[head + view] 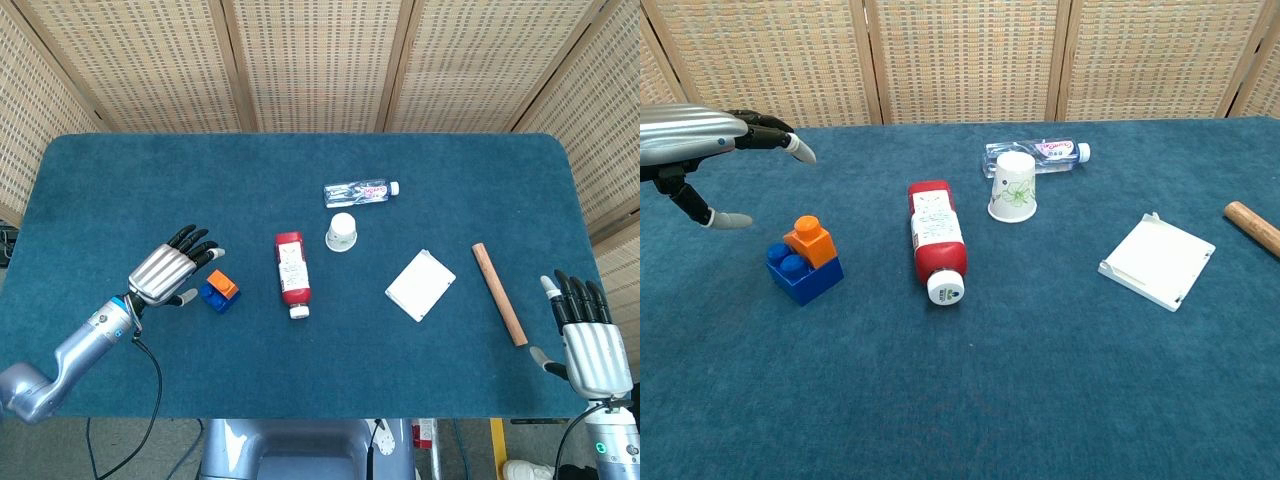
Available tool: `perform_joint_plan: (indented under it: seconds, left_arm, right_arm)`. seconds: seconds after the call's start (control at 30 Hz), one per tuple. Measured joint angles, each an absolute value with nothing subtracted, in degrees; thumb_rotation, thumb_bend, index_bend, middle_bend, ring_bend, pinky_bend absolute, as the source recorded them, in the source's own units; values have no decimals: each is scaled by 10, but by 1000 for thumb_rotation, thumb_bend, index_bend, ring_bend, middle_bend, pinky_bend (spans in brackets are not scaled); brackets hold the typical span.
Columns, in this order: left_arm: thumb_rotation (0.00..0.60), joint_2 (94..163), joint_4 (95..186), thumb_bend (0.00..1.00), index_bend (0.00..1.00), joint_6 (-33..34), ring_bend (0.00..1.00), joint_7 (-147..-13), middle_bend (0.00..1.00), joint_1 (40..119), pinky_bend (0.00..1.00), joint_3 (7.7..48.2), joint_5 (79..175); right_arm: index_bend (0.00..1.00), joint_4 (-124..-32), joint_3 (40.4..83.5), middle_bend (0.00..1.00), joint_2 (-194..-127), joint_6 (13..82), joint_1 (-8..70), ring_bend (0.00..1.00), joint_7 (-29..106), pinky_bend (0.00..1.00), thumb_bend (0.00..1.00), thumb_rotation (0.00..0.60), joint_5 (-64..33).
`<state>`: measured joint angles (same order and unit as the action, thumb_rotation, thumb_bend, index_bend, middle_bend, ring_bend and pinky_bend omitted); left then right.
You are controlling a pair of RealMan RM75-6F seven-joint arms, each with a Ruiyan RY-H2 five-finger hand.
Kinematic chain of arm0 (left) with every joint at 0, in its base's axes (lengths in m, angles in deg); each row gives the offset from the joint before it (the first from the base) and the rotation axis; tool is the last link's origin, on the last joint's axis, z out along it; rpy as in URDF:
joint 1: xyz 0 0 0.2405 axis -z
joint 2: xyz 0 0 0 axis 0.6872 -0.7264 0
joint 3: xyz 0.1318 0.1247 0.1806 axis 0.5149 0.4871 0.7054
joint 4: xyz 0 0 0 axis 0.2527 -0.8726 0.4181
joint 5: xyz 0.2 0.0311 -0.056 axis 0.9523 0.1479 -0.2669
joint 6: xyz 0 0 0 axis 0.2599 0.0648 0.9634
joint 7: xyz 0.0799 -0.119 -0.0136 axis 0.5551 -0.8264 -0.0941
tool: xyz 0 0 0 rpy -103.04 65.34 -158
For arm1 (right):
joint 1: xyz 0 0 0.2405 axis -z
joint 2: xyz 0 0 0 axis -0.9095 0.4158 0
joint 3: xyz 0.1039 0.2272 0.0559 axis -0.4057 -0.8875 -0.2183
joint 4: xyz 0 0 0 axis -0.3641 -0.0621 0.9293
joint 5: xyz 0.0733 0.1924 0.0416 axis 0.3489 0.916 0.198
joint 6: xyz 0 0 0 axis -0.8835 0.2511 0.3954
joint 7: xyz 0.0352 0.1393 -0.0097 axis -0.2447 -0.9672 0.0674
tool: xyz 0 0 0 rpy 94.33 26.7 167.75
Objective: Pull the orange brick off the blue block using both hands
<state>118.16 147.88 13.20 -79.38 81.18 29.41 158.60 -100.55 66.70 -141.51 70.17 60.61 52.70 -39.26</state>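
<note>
A small orange brick (224, 285) (808, 241) sits on a blue block (213, 296) (804, 274) left of the table's middle. My left hand (168, 271) (700, 140) hovers just left of the pair, fingers spread toward them, holding nothing and not touching. My right hand (586, 340) stays at the table's front right corner, fingers straight and apart, holding nothing. It does not show in the chest view.
A red bottle (291, 273) (936, 250) lies right of the block. Behind it are an upturned paper cup (341, 232) (1014, 186) and a lying water bottle (360, 191) (1037, 154). A white flat box (420, 285) (1158, 261) and a wooden stick (498, 293) (1252, 226) lie to the right.
</note>
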Motion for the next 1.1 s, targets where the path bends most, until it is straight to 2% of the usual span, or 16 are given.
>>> perform_joint_plan:
  seconds: [0.67, 0.97, 1.1]
  left_arm:
    - [600, 1241, 1425, 317, 196, 154, 0, -791, 191, 838, 0, 315, 1549]
    - [600, 1261, 1415, 323, 245, 170, 0, -795, 208, 853, 0, 310, 1516]
    - [600, 1267, 1416, 328, 300, 186, 0, -783, 269, 861, 0, 307, 1493]
  right_arm:
    - [0, -1003, 667, 0, -1415, 700, 605, 0, 521, 0, 0, 600, -387]
    - [0, -1002, 667, 0, -1416, 697, 603, 0, 520, 0, 0, 600, -382]
    - [0, -1001, 666, 0, -1415, 698, 604, 0, 517, 0, 0, 600, -381]
